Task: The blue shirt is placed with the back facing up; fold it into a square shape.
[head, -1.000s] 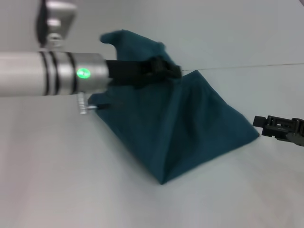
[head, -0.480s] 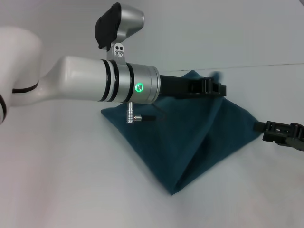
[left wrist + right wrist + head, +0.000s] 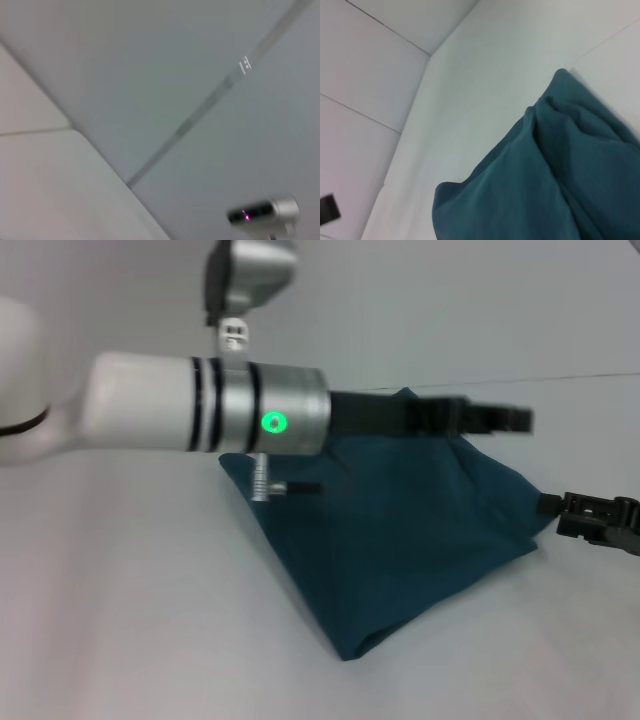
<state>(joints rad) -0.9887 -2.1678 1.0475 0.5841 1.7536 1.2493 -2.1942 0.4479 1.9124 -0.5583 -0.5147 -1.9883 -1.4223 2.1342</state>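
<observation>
The shirt (image 3: 400, 530) lies folded into a rough diamond on the desk (image 3: 130, 620), right of centre, its long axis running from far left to near right. Our left jaws (image 3: 510, 420) reach across above its far edge; we cannot tell whether they are released or clenched. Our right jaws (image 3: 560, 512) sit low at the shirt's right corner, just beside it, state also unclear. We judge the right arm nearer that corner for the next fold.
</observation>
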